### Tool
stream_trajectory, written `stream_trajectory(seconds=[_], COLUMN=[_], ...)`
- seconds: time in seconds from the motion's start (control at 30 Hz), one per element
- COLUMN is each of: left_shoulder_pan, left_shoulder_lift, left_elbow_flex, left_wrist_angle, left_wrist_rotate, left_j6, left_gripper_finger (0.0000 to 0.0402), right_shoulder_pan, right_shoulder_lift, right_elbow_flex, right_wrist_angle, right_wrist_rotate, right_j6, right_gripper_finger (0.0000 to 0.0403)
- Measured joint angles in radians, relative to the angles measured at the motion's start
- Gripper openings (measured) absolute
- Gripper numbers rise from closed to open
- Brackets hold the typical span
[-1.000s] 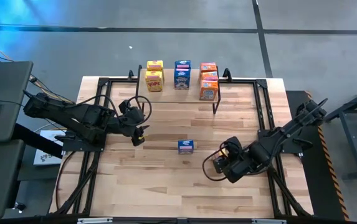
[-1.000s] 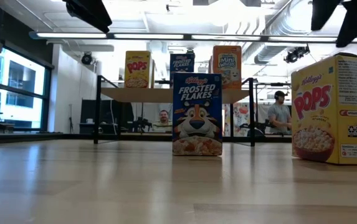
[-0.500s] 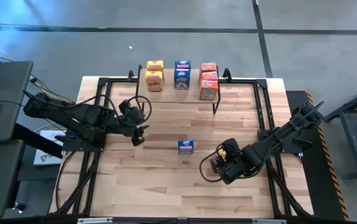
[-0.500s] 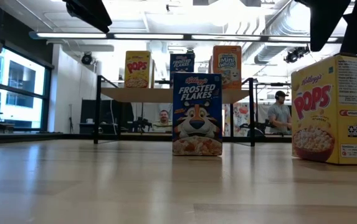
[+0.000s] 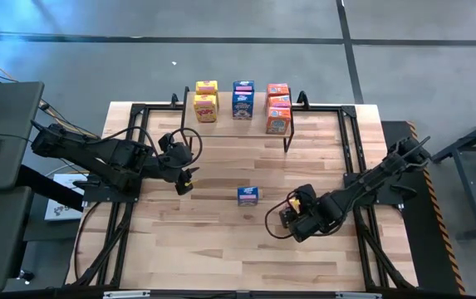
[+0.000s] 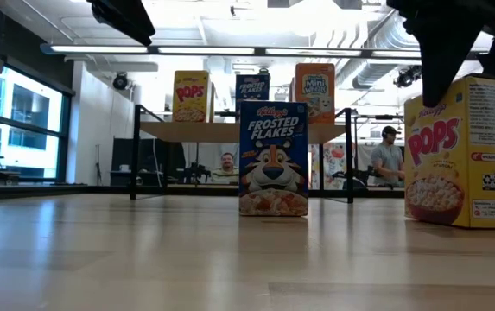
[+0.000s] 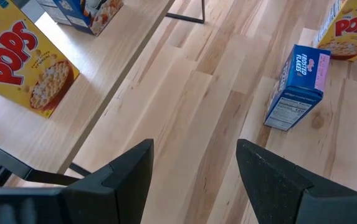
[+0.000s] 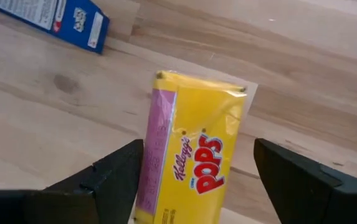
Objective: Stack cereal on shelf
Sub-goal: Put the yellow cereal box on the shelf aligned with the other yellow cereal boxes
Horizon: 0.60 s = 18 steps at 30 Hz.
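While left fingers [image 7: 194, 180] gape, right fingers [image 8: 197, 180] straddle glossy yellow cardboard box [image 8: 194, 155].

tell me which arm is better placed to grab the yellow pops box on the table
Right. The right claw hangs open directly over the yellow cardboard Pops box, fingers either side; the left claw waits farther off.
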Motion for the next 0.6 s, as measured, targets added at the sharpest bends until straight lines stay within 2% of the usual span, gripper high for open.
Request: stream_trajectory(seconds=[0.27,0.6], left_shoulder_pan=[0.0,0.0], left_shoulder_lift=[0.0,0.0], left_elbow_flex=[0.0,0.0], left_wrist_angle=[0.0,0.0], left_wrist_rotate=[0.0,0.0], left_j6=[0.0,0.0], left_gripper_finger=[0.0221,0.0221], right_shoulder_pan=[-0.001,-0.01], right_shoulder_lift=[0.0,0.0], right_elbow_flex=[0.0,0.0], right_wrist_angle=[0.002,0.006], right_wrist_rotate=[0.006,0.015], right_j6=[-0.022,-0.041], right_gripper_finger=[0.0293,0.0231])
